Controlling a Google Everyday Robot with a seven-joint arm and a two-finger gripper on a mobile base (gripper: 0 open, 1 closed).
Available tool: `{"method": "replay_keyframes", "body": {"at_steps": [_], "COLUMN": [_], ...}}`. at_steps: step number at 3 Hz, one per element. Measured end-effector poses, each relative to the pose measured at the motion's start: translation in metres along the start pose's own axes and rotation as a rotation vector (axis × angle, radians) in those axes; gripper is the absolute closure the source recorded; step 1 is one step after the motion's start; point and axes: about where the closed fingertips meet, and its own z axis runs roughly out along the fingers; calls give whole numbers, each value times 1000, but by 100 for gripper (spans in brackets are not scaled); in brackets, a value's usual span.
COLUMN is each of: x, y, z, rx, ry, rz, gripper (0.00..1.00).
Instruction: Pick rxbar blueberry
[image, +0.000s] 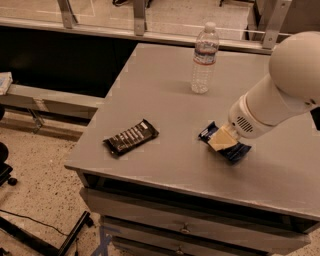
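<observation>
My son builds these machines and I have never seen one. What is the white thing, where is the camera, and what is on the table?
The big white shape is the robot's single arm, reaching in from the right. Its pale tip is the pincer, the grasping part, down on a small navy-blue wrapped snack bar that lies on the grey table top. Whether the bar is gripped yet cannot be seen. One camera takes the picture, looking down on the table from its front. Also there: a black-wrapped bar with white print near the front left, and an upright clear plastic water bottle towards the back.
</observation>
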Motion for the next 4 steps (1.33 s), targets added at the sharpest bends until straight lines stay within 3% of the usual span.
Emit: {"method": "replay_keyframes", "body": {"at_steps": [1,4], "x": [2,4], "y": [-3,-19], "z": [-9,-80], "rx": [0,30], "ry": [-22,-177], "rz": [-5,-19], "gripper": [97,100]}}
